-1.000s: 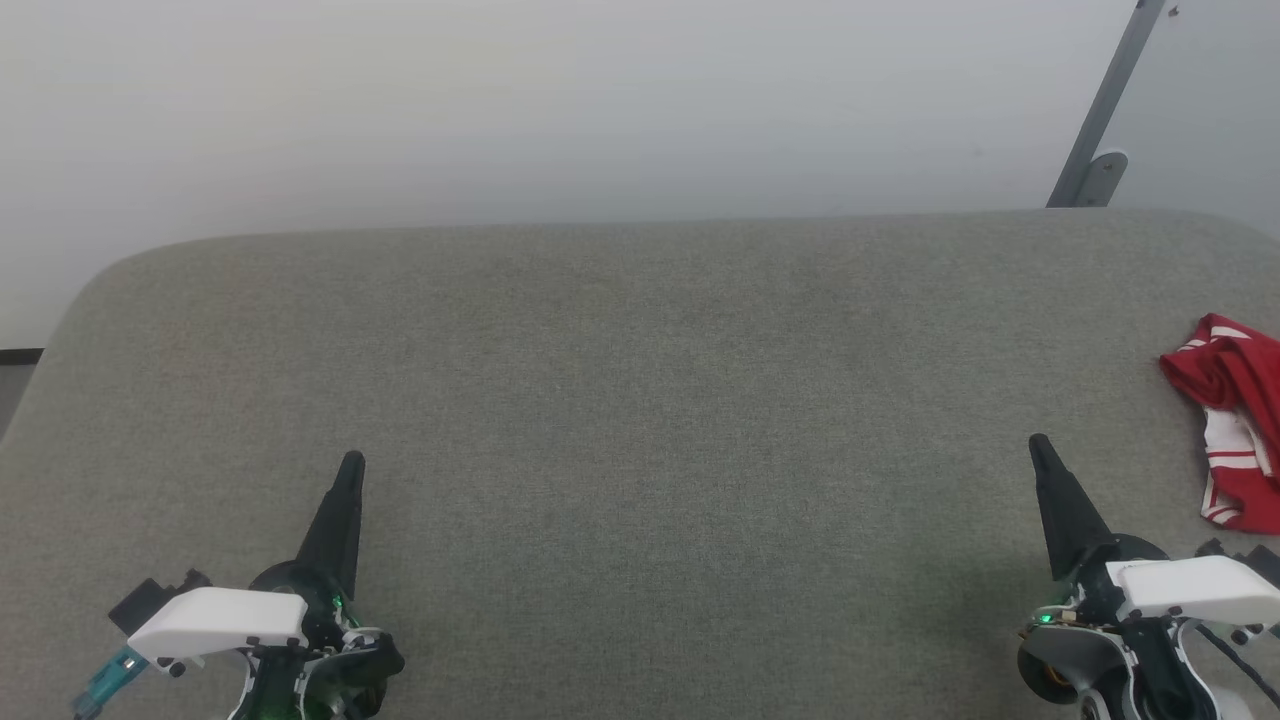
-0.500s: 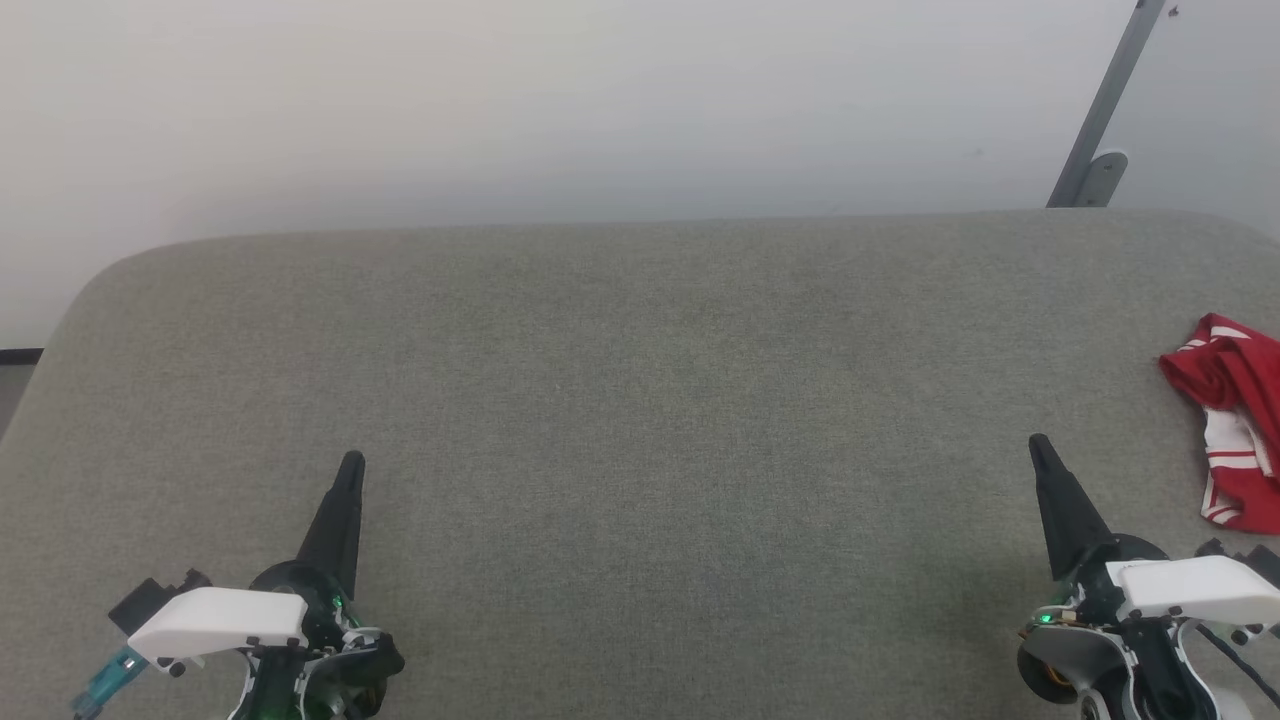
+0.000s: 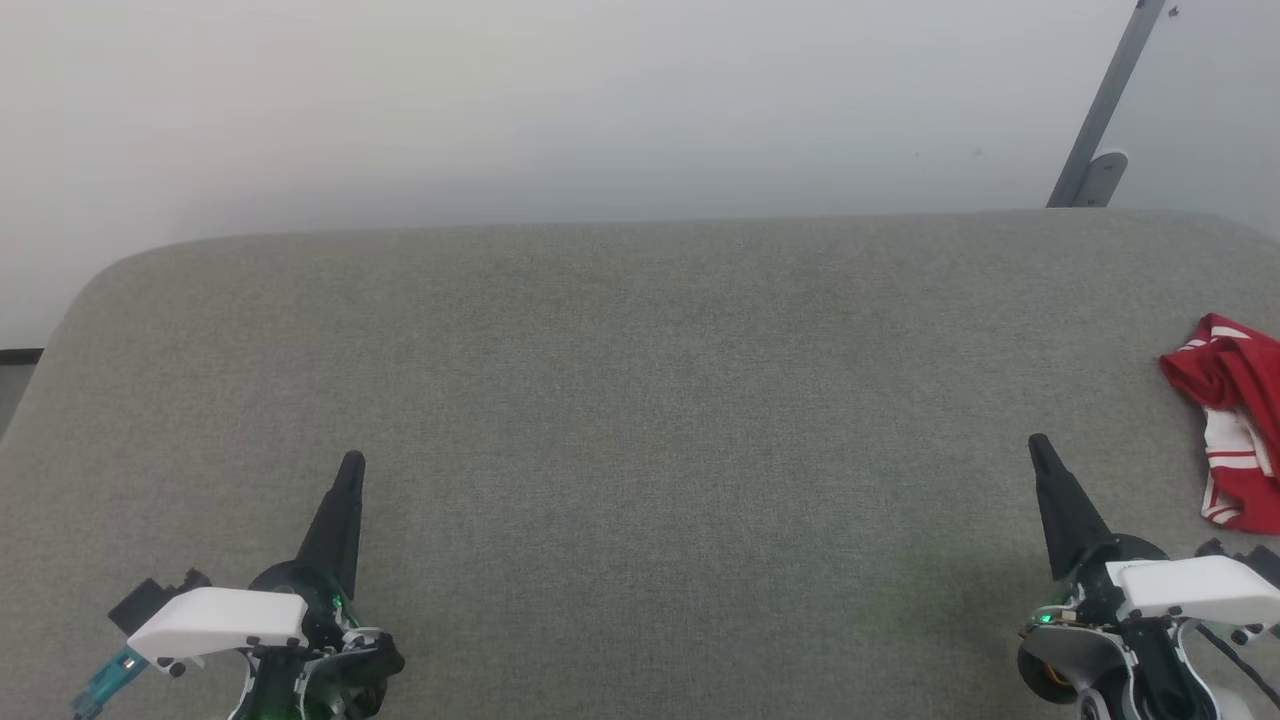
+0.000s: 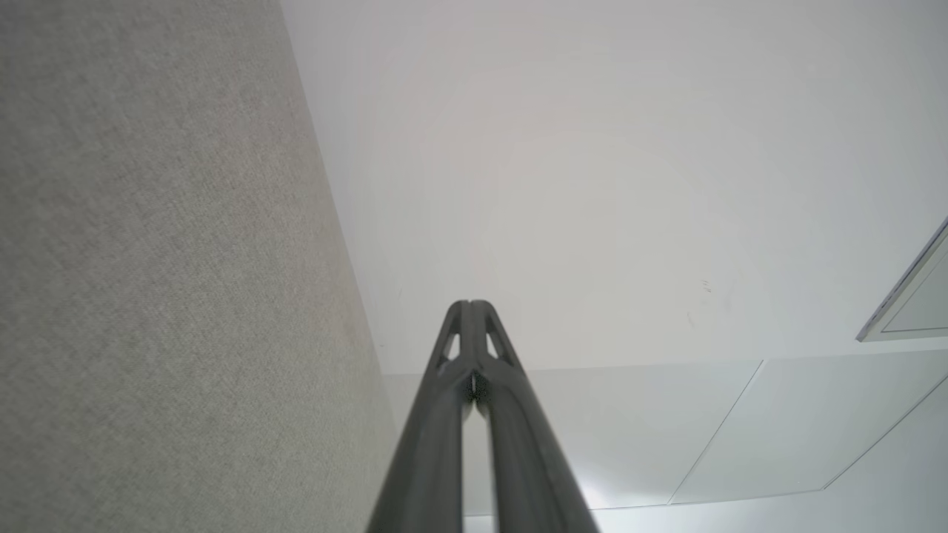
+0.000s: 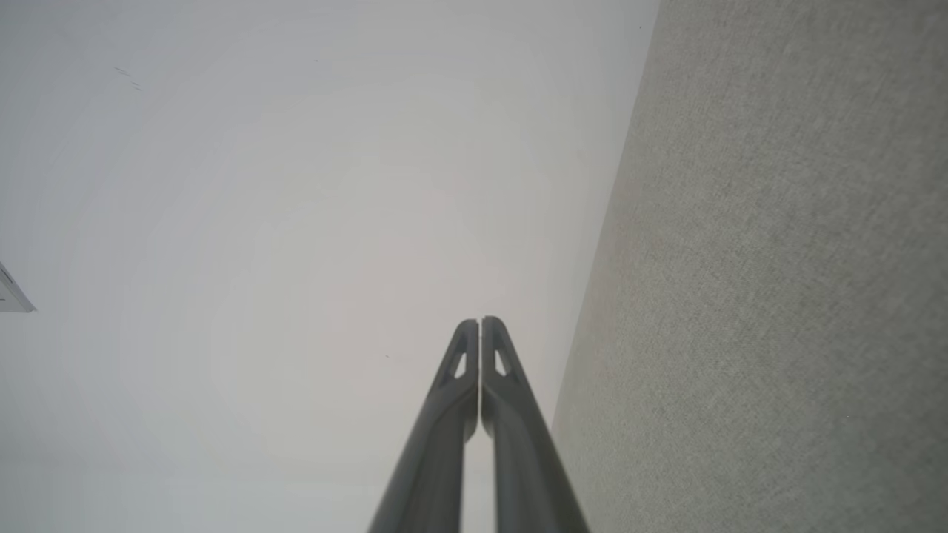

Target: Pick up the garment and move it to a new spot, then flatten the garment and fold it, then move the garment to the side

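A crumpled red and white cloth (image 3: 1235, 420) with striped trim lies at the right edge of the grey padded surface (image 3: 640, 400), cut off by the head view's border. No lettering shows on it, so I cannot tell whether it is the garment. My right gripper (image 3: 1038, 445) is shut and empty, to the left of the cloth and a little nearer me, apart from it. My left gripper (image 3: 351, 462) is shut and empty at the lower left. In the wrist views, the left gripper (image 4: 470, 305) and right gripper (image 5: 481, 322) have fingers pressed together, pointing at the wall.
The grey fabric surface has a rounded far edge against a pale wall (image 3: 500, 100). A slanted grey metal bracket (image 3: 1100, 120) stands on the wall at the back right. A wide bare stretch of fabric lies between the two grippers.
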Controlling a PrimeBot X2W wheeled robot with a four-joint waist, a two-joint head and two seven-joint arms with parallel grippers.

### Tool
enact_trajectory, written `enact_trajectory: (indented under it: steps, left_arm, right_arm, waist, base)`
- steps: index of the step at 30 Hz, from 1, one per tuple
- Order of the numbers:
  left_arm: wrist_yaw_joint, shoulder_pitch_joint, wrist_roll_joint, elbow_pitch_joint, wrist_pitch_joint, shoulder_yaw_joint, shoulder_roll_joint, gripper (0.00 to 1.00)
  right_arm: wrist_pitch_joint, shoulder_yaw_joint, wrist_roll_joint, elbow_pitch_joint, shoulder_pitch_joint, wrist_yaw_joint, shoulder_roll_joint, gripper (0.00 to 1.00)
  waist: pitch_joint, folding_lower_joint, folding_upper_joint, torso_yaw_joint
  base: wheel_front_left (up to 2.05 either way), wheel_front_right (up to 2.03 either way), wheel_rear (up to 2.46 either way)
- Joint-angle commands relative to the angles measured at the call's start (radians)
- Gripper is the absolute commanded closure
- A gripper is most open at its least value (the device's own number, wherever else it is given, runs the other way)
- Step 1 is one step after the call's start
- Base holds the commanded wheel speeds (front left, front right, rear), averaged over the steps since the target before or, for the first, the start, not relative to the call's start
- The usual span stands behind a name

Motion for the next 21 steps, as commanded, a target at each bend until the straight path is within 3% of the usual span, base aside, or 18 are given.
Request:
enact_trajectory:
  steps: [1, 21]
  left_arm:
    - [-0.003, -0.012, -0.004, 0.000, 0.003, 0.002, -0.002, 1.00]
    - [-0.003, -0.012, -0.004, 0.000, 0.003, 0.002, -0.002, 1.00]
  right_arm:
    - [0.003, 0.000, 0.005, 0.003, -0.006, 0.000, 0.003, 1.00]
    - [0.003, 0.000, 0.005, 0.003, -0.006, 0.000, 0.003, 1.00]
  waist:
    - [0.000, 0.0000, 0.0000, 0.000]
    - [0.000, 0.0000, 0.0000, 0.000]
  base:
    - [0.00, 0.00, 0.00]
    - [0.00, 0.00, 0.00]
